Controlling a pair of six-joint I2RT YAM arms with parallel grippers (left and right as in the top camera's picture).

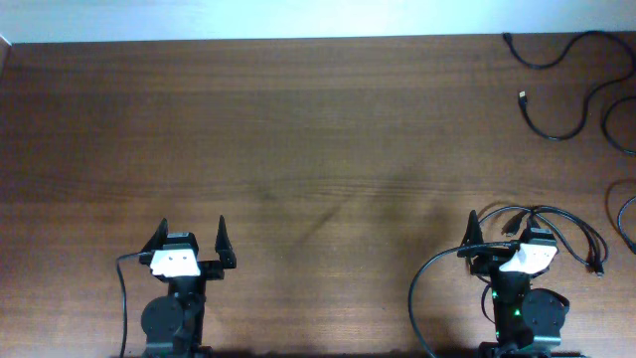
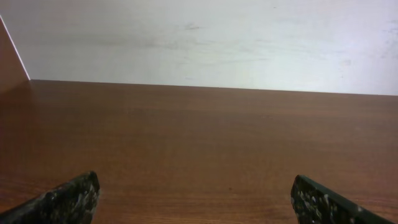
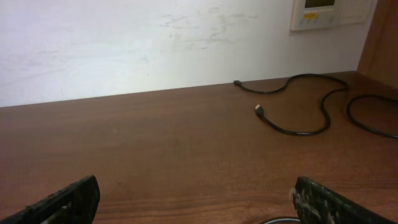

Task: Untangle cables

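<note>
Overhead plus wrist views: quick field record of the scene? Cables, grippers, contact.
table: brown wood
loose strands: far right corner, lying apart, plug ends visible
cable bundle: lying on the table by the right arm's head, at the near edge
left gripper: open, nothing between the fingers, near edge, left side
right gripper: open, nothing between the fingers, near edge, right side
contact: left touches no cable; whether the right touches the bundle cannot be told
</note>
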